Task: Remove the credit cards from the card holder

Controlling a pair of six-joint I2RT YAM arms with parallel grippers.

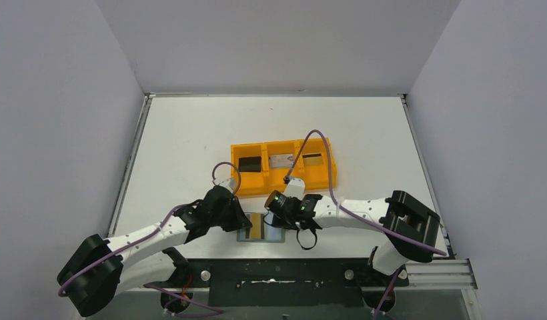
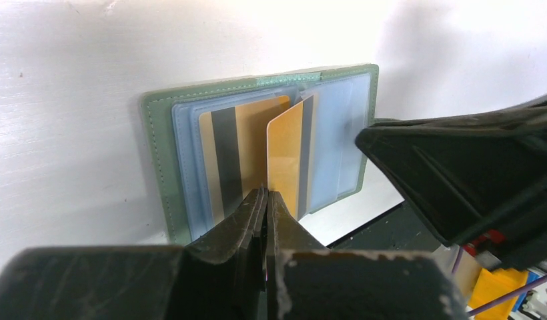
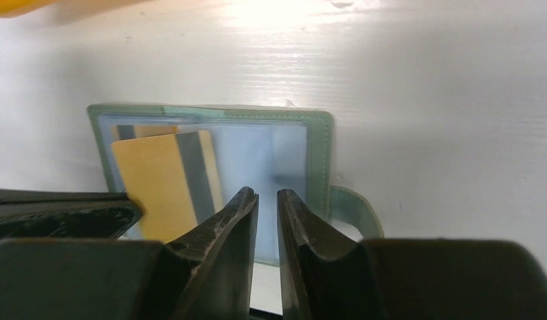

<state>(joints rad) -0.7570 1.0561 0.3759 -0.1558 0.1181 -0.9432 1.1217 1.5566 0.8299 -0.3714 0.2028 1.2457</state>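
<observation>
Left gripper (image 2: 265, 200) is clamped tight on the near edge of a gold card (image 2: 285, 150). The card stands up on its edge, tipped out of the pocket; whether its far end is free, I can't tell. The right gripper (image 3: 267, 202) hangs over the other half, jaws all but closed, only a slit between them and nothing in it. Is it pressing down? Can't say from here.

To do this pull well, I'd draw the card straight along its own line and have the right side pin the holder so it doesn't drag along (a thin card bends or slips easily).

The card holder (image 2: 157, 173) lies open and flat on the white worktop (image 2: 71, 73), near its front edge between the two arms. It has a grey-green stitched border, pale blue clear pockets and a small tab (image 3: 354, 207) on one side. A second gold card (image 2: 225, 163) with a dark stripe lies in its pocket. Beyond sits the orange tray (image 1: 257, 185), a card in each compartment.
</observation>
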